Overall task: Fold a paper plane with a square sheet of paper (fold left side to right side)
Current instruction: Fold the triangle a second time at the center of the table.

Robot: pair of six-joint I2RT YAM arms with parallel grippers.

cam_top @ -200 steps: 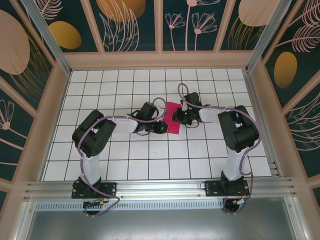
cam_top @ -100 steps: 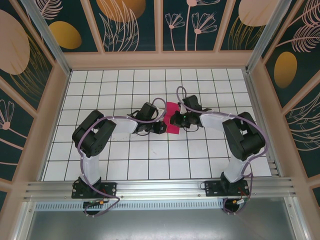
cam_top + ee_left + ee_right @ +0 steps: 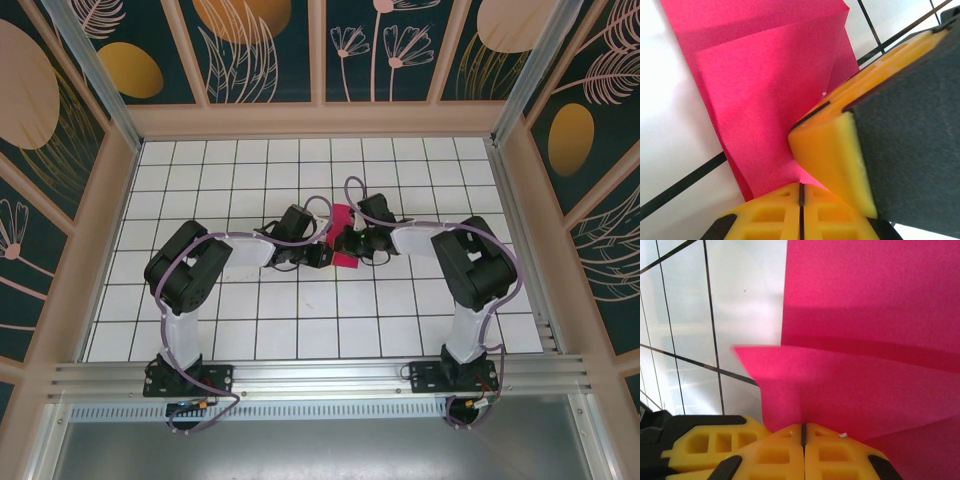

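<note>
Near the middle of the white tiled surface (image 3: 250,310), the sheet of paper (image 3: 343,214) lies between the two arms, which reach in towards it from opposite sides. It is magenta-pink and partly folded, with overlapping layers and slanted creases that show in both wrist views. The left end effector (image 3: 322,254) sits at the sheet's left edge. Its yellow fingers (image 3: 770,220) are pressed together, and the paper's edge is caught at the seam between them. The right end effector (image 3: 349,240) is on the sheet just beside the left one. Its yellow pads (image 3: 835,452) are likewise closed on a raised fold of the paper. In the left wrist view, the right end effector's yellow pad and dark body overlap the sheet's right side.
</note>
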